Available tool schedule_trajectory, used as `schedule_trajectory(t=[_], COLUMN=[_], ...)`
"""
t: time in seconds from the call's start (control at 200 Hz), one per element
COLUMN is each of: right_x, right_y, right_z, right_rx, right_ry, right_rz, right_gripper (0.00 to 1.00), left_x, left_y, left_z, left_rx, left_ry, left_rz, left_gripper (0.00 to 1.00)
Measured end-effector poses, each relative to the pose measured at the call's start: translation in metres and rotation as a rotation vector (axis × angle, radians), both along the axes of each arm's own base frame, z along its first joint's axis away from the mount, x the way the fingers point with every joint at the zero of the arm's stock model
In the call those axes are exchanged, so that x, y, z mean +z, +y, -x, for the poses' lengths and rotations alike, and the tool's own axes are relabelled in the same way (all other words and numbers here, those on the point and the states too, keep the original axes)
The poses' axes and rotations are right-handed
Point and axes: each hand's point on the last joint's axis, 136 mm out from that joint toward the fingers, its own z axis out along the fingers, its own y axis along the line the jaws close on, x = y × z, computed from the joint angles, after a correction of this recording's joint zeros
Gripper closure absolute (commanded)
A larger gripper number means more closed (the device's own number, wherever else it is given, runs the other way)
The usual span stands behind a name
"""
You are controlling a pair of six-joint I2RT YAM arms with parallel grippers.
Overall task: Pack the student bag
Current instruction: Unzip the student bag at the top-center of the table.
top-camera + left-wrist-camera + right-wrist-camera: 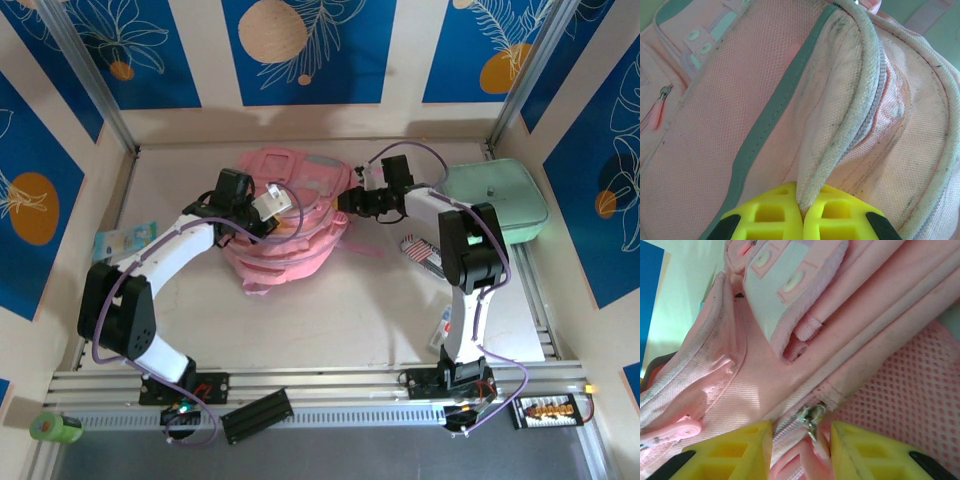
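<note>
Left gripper (801, 207): fingers together, clamped on the piped flap edge (850, 115) of the student bag (715, 130), which runs up and away from the tips. Right gripper (802, 432): fingers part-closed on the zip seam, with the metal zip slider (812, 419) right between the tips and fabric filling the gap. Looks like you're opening a compartment. Hold the left pinch as the anchor and draw the slider straight along the seam; a twist will likely jam it. The overhead view adds layout: the bag lies flat between both sets of fingers, and the mint case (495, 200) sits behind the right fingers, apart from the bag.
</note>
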Motion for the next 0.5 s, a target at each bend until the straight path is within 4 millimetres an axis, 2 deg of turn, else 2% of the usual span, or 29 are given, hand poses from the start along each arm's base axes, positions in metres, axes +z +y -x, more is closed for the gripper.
schedule_trajectory(t=[0.3,0.5], right_x=[-0.0078,0.0017], right_y=[-0.0089,-0.0058], right_z=[0.004,0.0002], right_rx=[0.04,0.072], right_ry=[-0.036,-0.084], right_rz=[0.051,0.055], right_gripper=[0.69,0.68], left_x=[0.0015,0.0028], left_y=[0.0016,0.0024], left_z=[-0.0009,-0.0011], left_rx=[0.001,-0.001], left_ry=[0.008,0.016], left_rz=[0.022,0.043], left_gripper=[1.0,1.0])
